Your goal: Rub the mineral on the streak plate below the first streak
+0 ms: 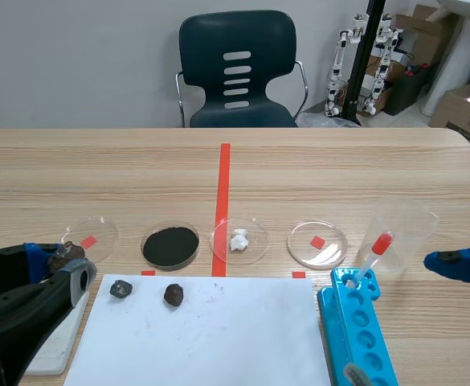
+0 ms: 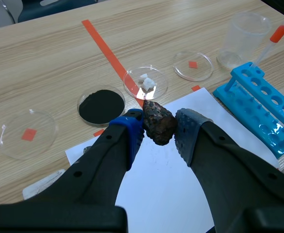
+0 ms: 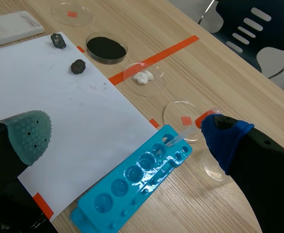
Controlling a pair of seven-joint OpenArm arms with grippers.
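My left claw gripped the brown mineral at the desk's eight o'clock; my right claw stood open.

Rusty brown-black, mottled mineral. Dotted blue and grey pads on left hand. White paper sheet; blue rack at its three o'clock. Black powder dish. Pale wood-grain bench, orange-red tape.

a paper sheet is lying on the desk, two stones sitting at its far left. four dishes are lining up behind it. a rack is lying at its right, a cup behind that; the streak plate at its left, under my left arm.
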